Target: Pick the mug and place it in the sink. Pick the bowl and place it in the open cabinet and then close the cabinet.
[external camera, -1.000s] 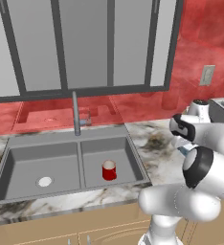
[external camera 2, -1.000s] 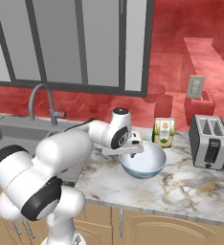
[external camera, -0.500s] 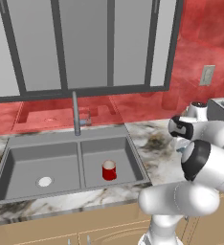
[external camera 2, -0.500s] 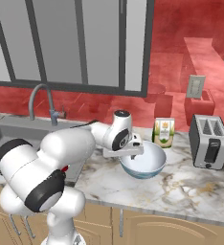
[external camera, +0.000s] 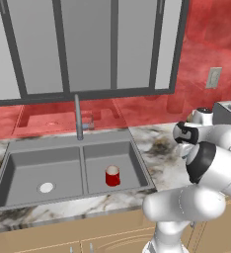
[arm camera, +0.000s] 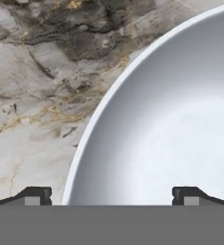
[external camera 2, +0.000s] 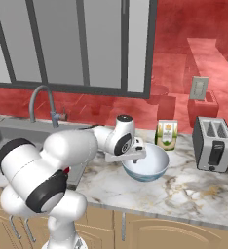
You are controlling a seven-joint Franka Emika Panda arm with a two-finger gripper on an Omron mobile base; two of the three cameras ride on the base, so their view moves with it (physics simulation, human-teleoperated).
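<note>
The red mug (external camera: 112, 176) stands upright in the right basin of the grey sink (external camera: 43, 148). On the marble counter to the right of the sink rests the white bowl (external camera 2: 149, 166), upright. My gripper (external camera 2: 137, 154) hangs at the bowl's left rim. In the hand view the gripper (arm camera: 111, 198) is open and straddles the rim of the bowl (arm camera: 171, 119): one fingertip (arm camera: 35, 196) is outside over the counter, the other inside. Nothing is gripped. The cabinet is in view.
A green-and-white carton (external camera 2: 167, 134) stands just behind the bowl and a silver toaster (external camera 2: 213, 143) to its right. The curved faucet (external camera: 78, 118) rises behind the sink. Grey glass-fronted cabinets (external camera: 88, 44) hang above against the red wall.
The arm's elbow has swung a little and the hand has settled slightly lower at the bowl's rim. The jaws stay open; mug and bowl have not moved.
</note>
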